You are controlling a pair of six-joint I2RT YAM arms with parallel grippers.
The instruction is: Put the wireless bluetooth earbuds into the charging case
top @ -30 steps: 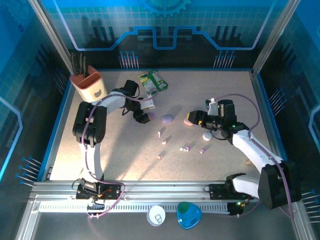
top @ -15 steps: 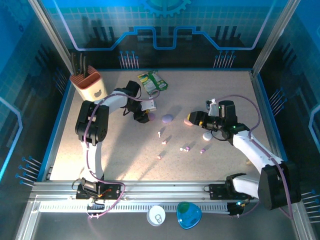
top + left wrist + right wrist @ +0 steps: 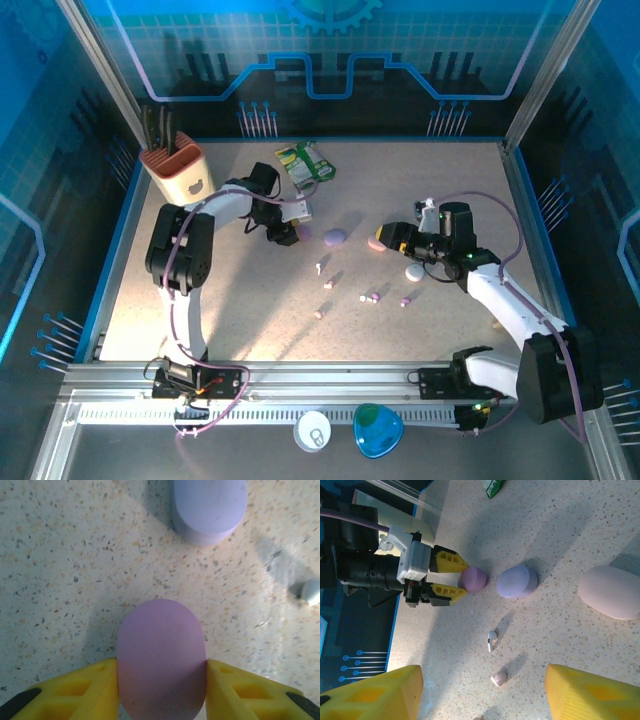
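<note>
My left gripper (image 3: 161, 667) is shut on a small purple charging case (image 3: 161, 645), a yellow finger pressing each side; from above this gripper (image 3: 284, 234) sits left of centre. A lavender case (image 3: 335, 237) lies just past it, also lavender case (image 3: 210, 507). My right gripper (image 3: 480, 700) hangs open above the table, and from above that gripper (image 3: 390, 238) sits beside a pink case (image 3: 377, 245). A white earbud (image 3: 492, 640) and a pink earbud (image 3: 498, 678) lie between its fingers' lines. Several earbuds (image 3: 327, 284) are scattered mid-table, and a white case (image 3: 414, 271) lies under the right arm.
A tan holder with dark handles (image 3: 178, 172) stands at the back left. A green packet (image 3: 305, 163) lies at the back centre. A blue object (image 3: 378, 430) and a white disc (image 3: 312, 431) rest beyond the front rail.
My left gripper's fingers have closed onto the purple case. The right arm has hardly moved.
</note>
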